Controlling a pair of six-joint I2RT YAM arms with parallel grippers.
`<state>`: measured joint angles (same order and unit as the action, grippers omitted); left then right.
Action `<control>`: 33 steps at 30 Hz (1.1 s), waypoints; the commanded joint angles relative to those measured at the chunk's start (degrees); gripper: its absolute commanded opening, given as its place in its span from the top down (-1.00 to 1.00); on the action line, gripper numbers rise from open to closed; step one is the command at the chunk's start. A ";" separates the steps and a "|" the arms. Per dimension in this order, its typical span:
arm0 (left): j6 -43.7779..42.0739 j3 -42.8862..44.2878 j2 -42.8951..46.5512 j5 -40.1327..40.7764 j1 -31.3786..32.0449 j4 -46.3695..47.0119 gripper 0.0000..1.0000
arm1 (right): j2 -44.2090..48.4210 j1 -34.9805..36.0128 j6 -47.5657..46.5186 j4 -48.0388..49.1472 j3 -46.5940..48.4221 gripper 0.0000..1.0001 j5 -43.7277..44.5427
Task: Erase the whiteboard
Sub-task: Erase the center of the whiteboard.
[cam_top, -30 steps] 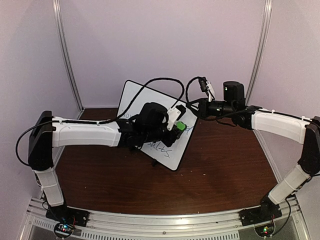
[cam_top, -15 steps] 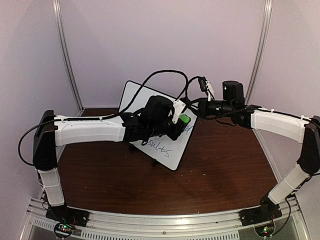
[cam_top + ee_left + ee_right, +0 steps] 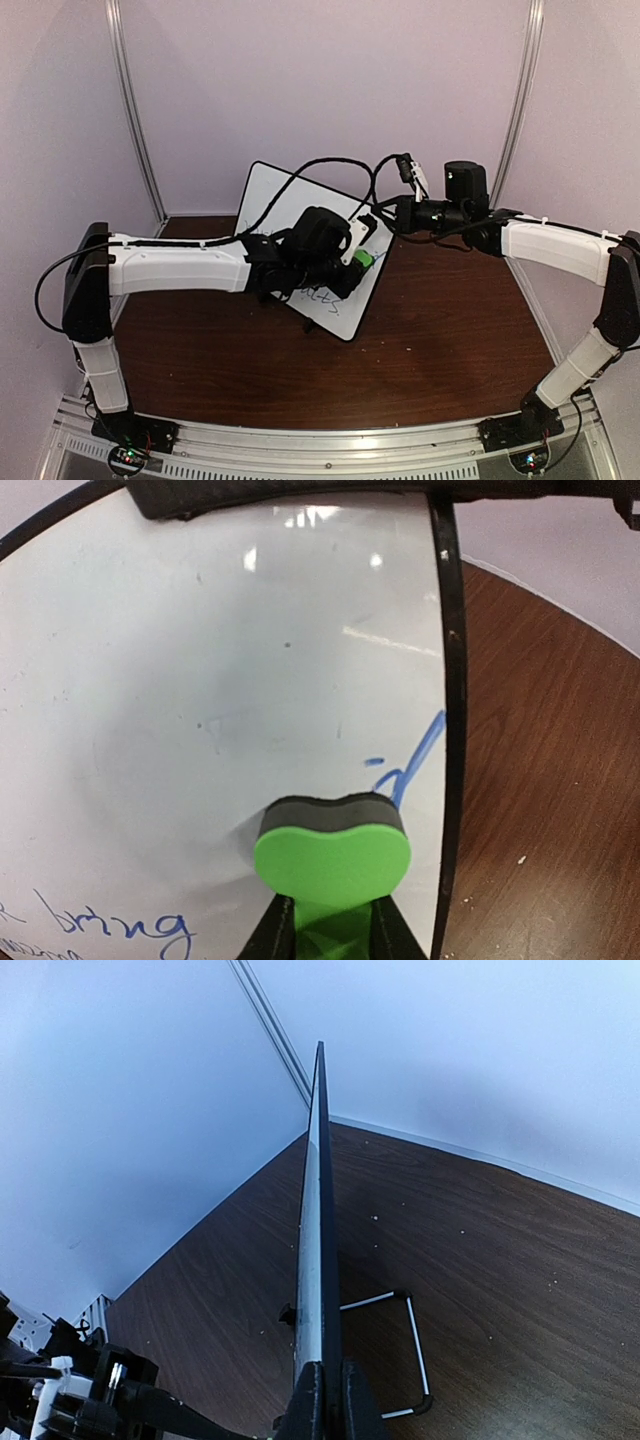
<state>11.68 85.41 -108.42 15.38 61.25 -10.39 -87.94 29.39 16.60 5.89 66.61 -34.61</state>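
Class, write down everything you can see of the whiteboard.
The whiteboard is a flat white panel with rounded corners and a thin black frame, standing tilted on the brown table on a wire foot. Its upper face is blank with faint smudges; blue handwriting shows lower down. The green eraser in the left gripper presses on it; the right gripper clamps its edge.

Wood tbl (image 3: 450,340) w/ whiteboard (image 3: 200,660), prob. on stand

From above and behind the arm bases we overlook the whole table (image 3: 430,340). The left wrist view faces the whiteboard (image 3: 200,680) closely; the right wrist view sights along its edge. All share it.
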 commanded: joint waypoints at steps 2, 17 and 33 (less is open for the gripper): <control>0.62 3.03 -3.23 2.47 -0.35 -4.44 0.67 | -1.72 3.70 -3.06 -5.40 -0.27 1.00 -8.28; -2.05 1.71 -0.56 -0.56 -0.17 9.93 0.66 | -1.54 0.83 8.86 3.27 -1.86 1.00 -14.20; -0.87 -7.08 1.14 1.16 1.59 7.10 0.67 | -1.98 0.14 18.70 5.80 -0.03 1.00 -12.16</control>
<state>10.44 80.97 -107.59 16.58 62.02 -1.41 -90.21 27.62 30.98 10.00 66.02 -40.25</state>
